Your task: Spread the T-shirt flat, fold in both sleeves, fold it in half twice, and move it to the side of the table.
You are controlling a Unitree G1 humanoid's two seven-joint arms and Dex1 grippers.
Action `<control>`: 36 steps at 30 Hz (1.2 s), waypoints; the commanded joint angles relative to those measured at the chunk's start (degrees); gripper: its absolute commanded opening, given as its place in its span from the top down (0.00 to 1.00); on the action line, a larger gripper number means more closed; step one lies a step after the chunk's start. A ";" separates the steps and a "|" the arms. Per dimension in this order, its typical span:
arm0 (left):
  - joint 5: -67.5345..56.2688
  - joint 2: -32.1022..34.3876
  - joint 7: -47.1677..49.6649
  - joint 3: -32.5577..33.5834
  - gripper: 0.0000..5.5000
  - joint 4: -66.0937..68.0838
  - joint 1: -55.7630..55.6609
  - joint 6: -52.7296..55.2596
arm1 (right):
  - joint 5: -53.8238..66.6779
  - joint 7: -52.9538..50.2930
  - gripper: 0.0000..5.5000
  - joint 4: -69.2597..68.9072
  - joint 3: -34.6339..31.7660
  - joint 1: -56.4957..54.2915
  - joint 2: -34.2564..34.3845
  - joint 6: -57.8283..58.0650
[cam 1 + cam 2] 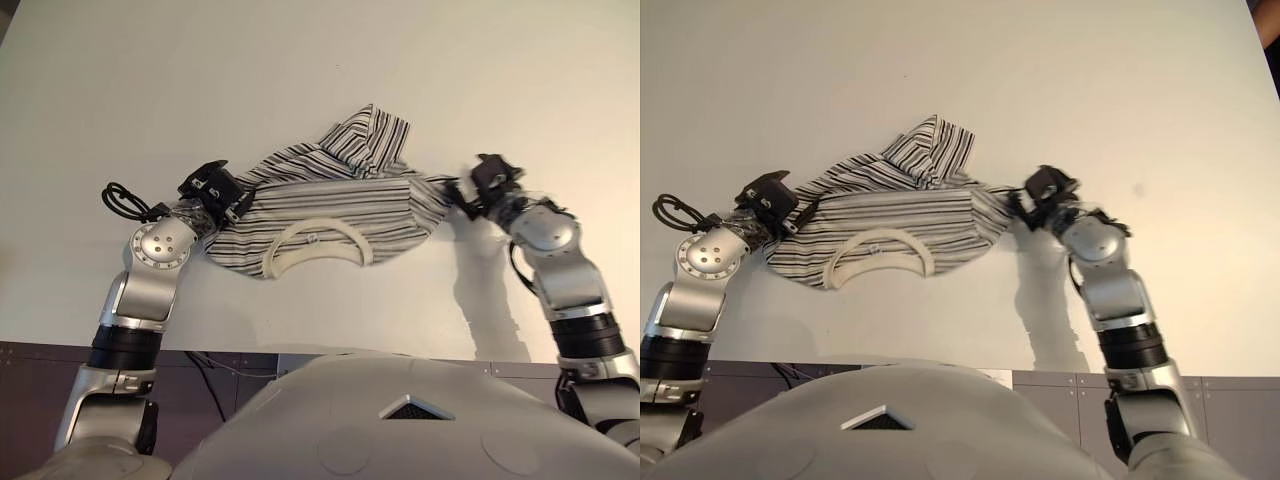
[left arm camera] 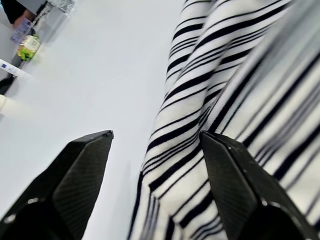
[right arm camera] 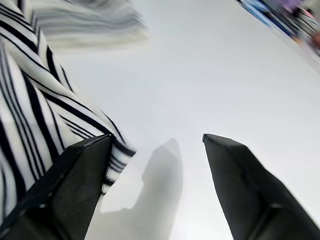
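Shirt (image 1: pixel 330 215) crumpled on bench (image 1: pixel 500 80), long axis spanning between both jaws. Left jaws released, cloth edge within gap. Right jaws released, hem against one finger. Arms equally near.

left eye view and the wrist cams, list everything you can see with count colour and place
table: one, white, under everything
T-shirt: one, black and white stripes, crumpled at the table's middle, part bunched up on its far side
collar: one, cream ribbed, on the shirt's side nearest the robot
blurred items: a few, green and mixed colours, past the table's edge, too blurred to name
left gripper: one, black, open, at the shirt's left edge
right gripper: one, black, open, at the shirt's right edge
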 commanded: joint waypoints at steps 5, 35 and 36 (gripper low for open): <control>-4.22 -8.57 6.66 4.59 0.42 -3.26 -1.22 3.05 | 2.58 5.73 0.39 -6.76 -2.55 -0.32 -1.50 5.66; 9.66 26.19 -22.30 7.69 0.42 0.95 16.73 -39.15 | -26.94 14.67 0.39 -8.63 11.47 6.04 -12.59 -33.77; 10.79 26.29 -21.13 7.46 0.42 1.94 16.38 -40.14 | -26.77 14.87 0.39 -8.98 11.48 6.11 -12.62 -33.65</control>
